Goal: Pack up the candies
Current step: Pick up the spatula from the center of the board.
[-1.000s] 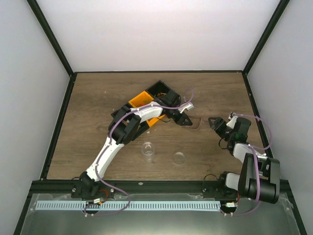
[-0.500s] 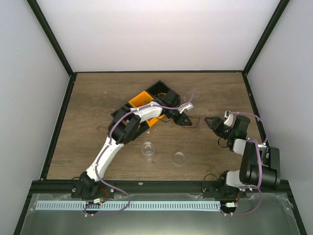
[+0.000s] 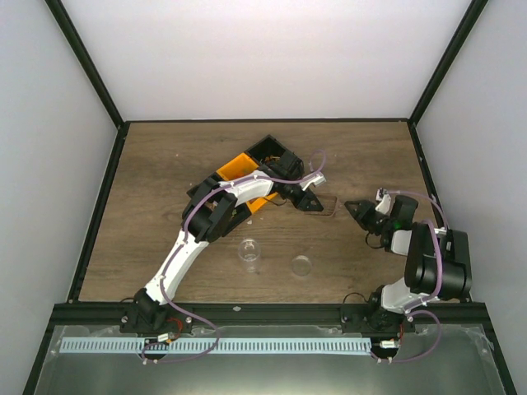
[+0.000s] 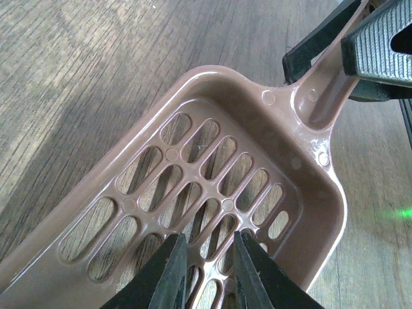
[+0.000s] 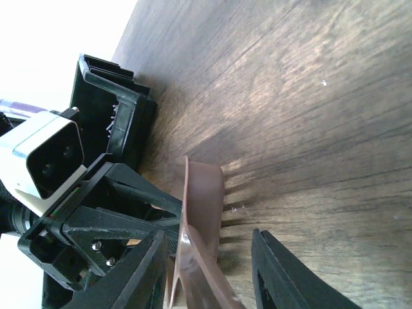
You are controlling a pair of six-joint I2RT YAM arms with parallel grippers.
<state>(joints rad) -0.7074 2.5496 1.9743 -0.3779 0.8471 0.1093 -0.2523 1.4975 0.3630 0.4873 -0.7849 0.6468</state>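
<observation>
My right fingers (image 5: 275,277), apart, are straddling the handle (image 4: 309,103) of the scoop (image 4: 302,174) from three o'clock while my left fingers (image 4: 168,273) are clamping its slotted floor; I'm aiming to centre before squeezing.

Wooden table (image 3: 165,156), bins (image 3: 237,167), clear cup (image 3: 248,250), lid (image 3: 302,265)

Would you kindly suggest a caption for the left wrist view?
The left gripper holds a brown slotted scoop while the right gripper straddles its handle.

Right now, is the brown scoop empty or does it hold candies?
Empty. The left wrist view shows the scoop with nothing in it, only wood visible through its slots.
</observation>
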